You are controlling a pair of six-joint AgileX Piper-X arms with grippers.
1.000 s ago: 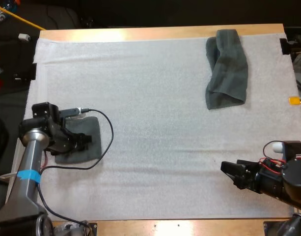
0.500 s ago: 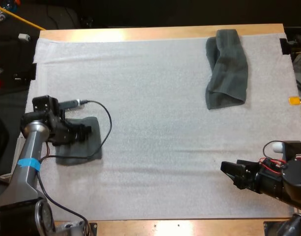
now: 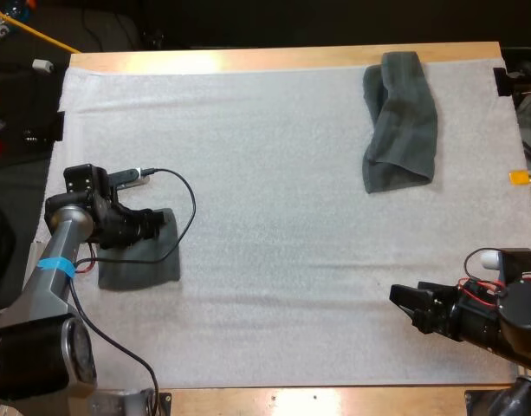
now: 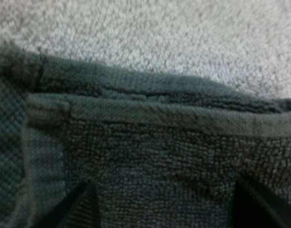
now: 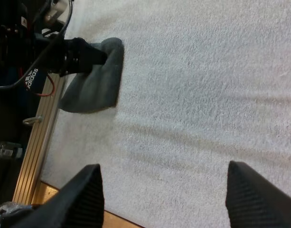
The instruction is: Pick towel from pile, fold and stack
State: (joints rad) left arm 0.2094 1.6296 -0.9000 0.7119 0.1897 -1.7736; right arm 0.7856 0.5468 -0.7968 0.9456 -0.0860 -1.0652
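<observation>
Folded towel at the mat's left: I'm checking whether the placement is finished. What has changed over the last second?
The left end effector slid forward over the folded towel, away from the robot and slightly rightward. It is open now, gripping nothing. The folded towel, the crumpled towel and the open right end effector stayed where they were.
</observation>
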